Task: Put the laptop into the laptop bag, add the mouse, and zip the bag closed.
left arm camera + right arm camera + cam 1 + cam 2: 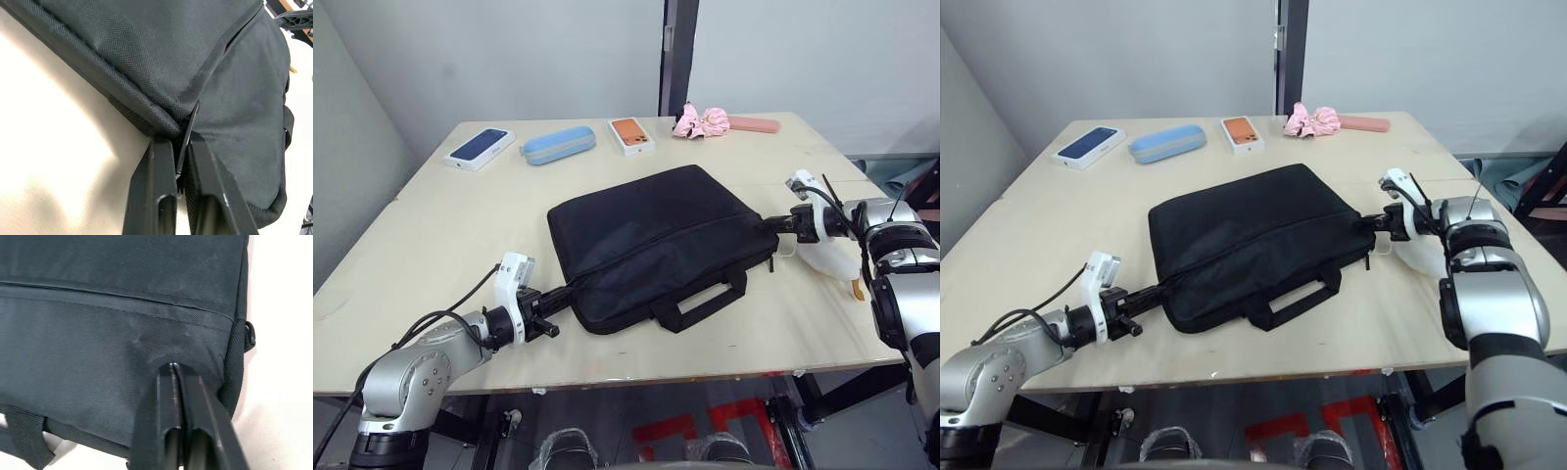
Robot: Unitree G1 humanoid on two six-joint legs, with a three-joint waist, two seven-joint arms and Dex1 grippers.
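Your laptop bag (656, 242) lies flat mid-bench, handles toward the bench's front edge. Your left arm reaches in low from the front-left, its pincer (180, 152) clamped on the zipper pull (188, 134) at the bag's near corner. Your right arm stretches in level from the right edge, its pincer (179, 374) pressed together, pinching the bag's fabric at the right end

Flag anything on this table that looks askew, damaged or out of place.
Nothing looks damaged or spilled. The laptop bag lies flat but at an angle to the table edges. The left gripper is shut on its zipper pull at one corner; the right gripper pinches the opposite end.
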